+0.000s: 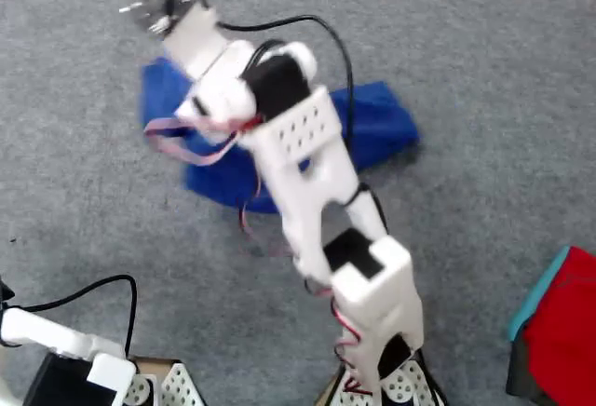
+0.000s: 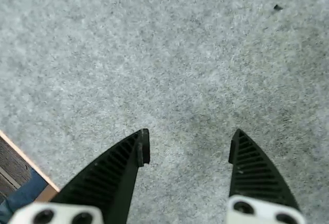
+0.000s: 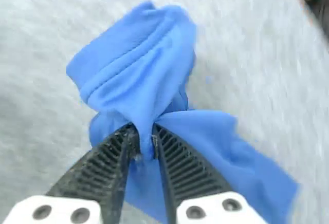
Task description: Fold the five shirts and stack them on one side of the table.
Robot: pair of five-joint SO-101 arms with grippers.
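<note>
The tabletop point(image 1: 484, 99) is covered in grey, felt-like carpet with a fine, even nap. The blue shirt point(image 1: 384, 125) lies crumpled on its far-middle part. It is a soft, thin knit bunched into a lumpy band, and it sits mostly under the white right arm point(image 1: 312, 169), whose boxy plastic links cross it from the near edge.

The right claw point(image 3: 144, 131) is almost closed, its black ribbed fingers point(image 3: 110, 157) pinching a gathered fold of that shirt. A stitched hem bulges in a rounded loop past the tips, and the rest drapes loose to one side.

The left claw point(image 2: 187, 144) stands wide apart above bare carpet with nothing between its tapered, ribbed fingers. Close by, the carpet ends at a wood-coloured rim point(image 2: 25, 158).

A red shirt point(image 1: 570, 327) sits at the right edge of the tabletop, with a teal layer point(image 1: 535, 296) along its side. Wide bare carpet lies between it and the blue shirt, and more lies to the left of the blue shirt.
</note>
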